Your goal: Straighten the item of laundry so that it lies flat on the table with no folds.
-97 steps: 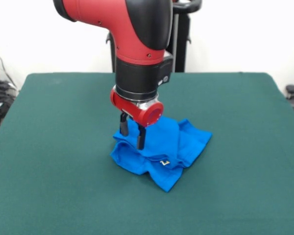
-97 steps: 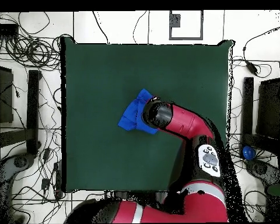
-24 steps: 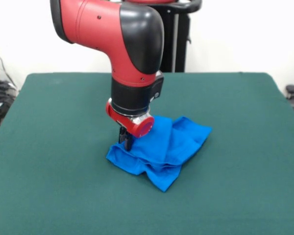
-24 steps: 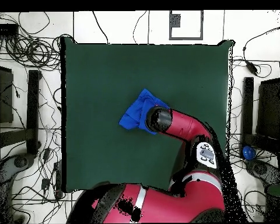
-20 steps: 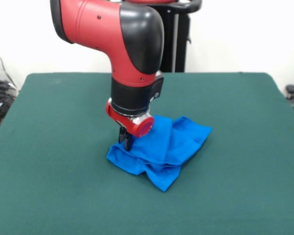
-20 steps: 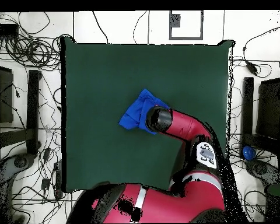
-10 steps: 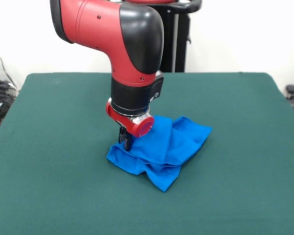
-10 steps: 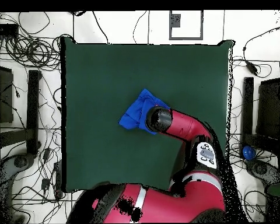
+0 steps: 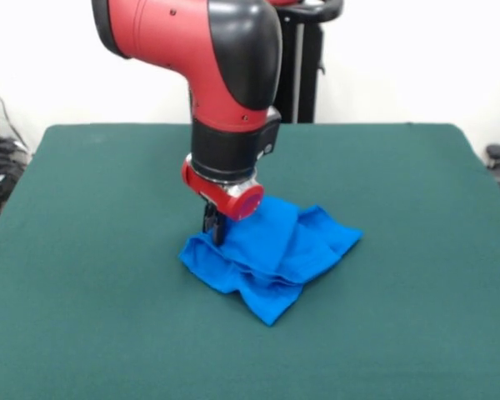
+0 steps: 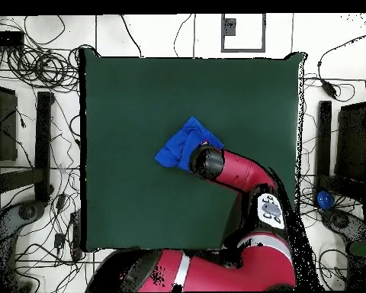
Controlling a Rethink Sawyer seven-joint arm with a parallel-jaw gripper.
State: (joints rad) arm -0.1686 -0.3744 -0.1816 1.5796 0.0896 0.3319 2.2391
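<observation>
The item of laundry (image 9: 277, 248) is a plain bright blue shirt lying crumpled in folds near the middle of the dark green table (image 9: 400, 208). My gripper (image 9: 214, 232) comes straight down onto the shirt's left edge, its dark fingers pressed together on a pinch of blue cloth that is drawn up a little. In the overhead view the shirt (image 10: 178, 146) shows as a small blue bunch on the table (image 10: 133, 91), and the red wrist (image 10: 207, 162) covers its near-right part and hides the gripper.
The red arm (image 10: 243, 174) reaches over the table from the bottom right of the overhead view. Cables and stands (image 10: 41, 130) lie on the floor round the table's sides. A black post (image 9: 304, 75) stands behind the far edge.
The wrist has risen slightly and shifted with the fingers still together on the cloth. The shirt's left edge has come up with it and its folds have shifted a little.
</observation>
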